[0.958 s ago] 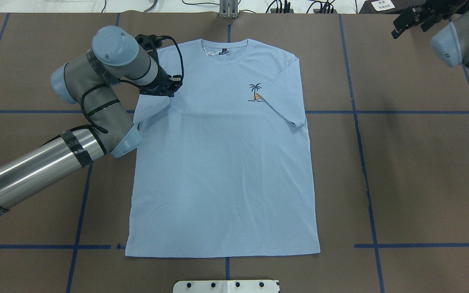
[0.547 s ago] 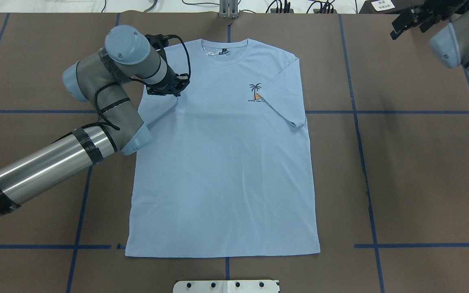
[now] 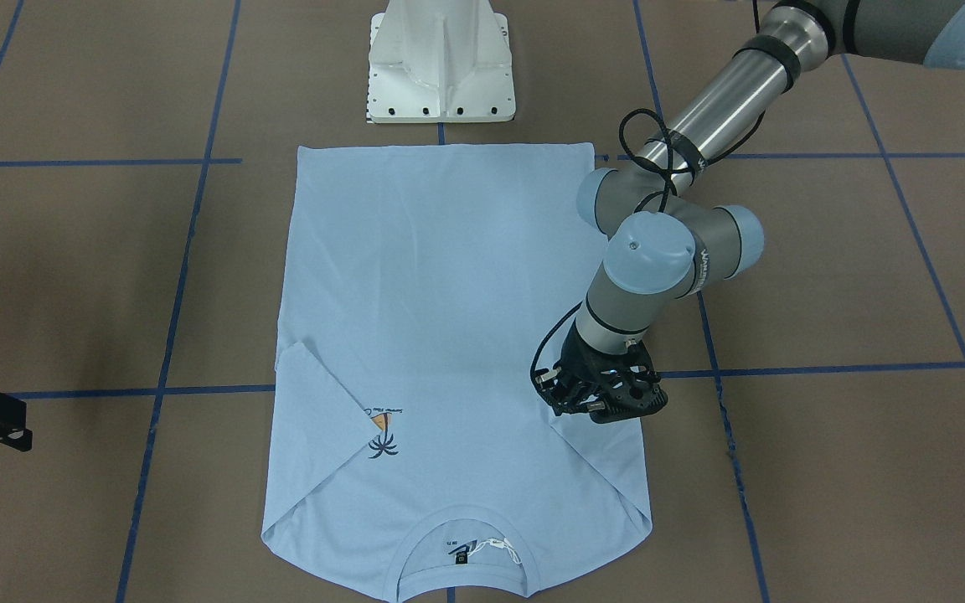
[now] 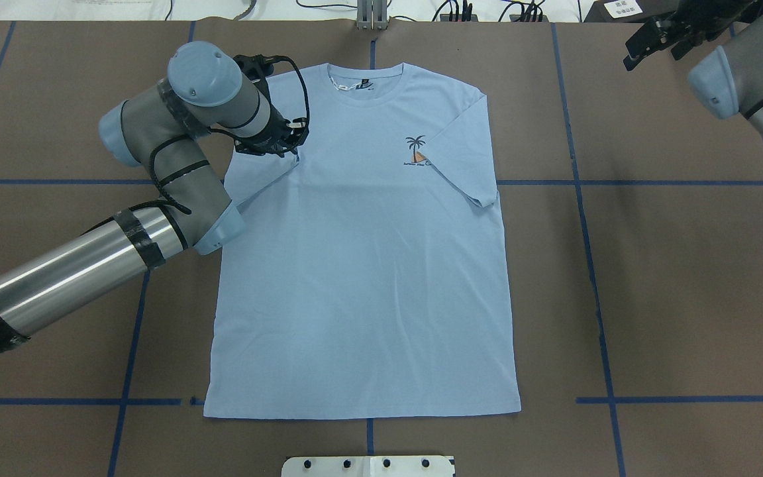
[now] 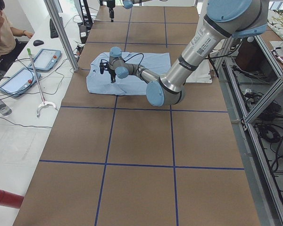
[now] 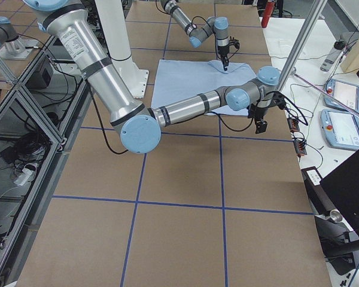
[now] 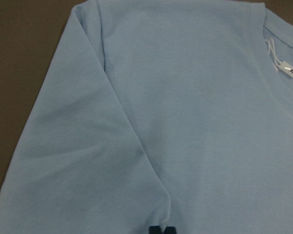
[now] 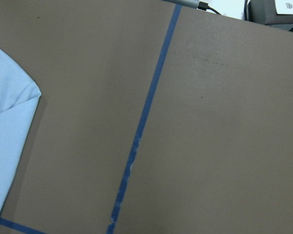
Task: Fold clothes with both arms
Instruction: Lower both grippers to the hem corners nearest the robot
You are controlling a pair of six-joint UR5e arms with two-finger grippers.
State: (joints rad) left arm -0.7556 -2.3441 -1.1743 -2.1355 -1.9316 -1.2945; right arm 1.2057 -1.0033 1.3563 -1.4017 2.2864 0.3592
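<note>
While releasing sleeve (image 4: pixel 252 175), left tool (image 4: pixel 287 151)

Light: even, diffuse, from above | Shadows: soft and faint, cast under the left arm (image 4: pixel 77 271) onto the table (image 4: pixel 686 265) | Glare: bright streaks on the arm's silver tube; white strip past the table's far edge overexposed | Focus: fixed views sharp; left wrist view soft, shirt (image 7: pixel 185 122) slightly blurred | Distortion: none noted.

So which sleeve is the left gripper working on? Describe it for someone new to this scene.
On the brown table lies a light blue T-shirt. The sleeve under the left gripper is folded inward over the body; unlike the opposite sleeve, it is far from the palm logo.
</note>
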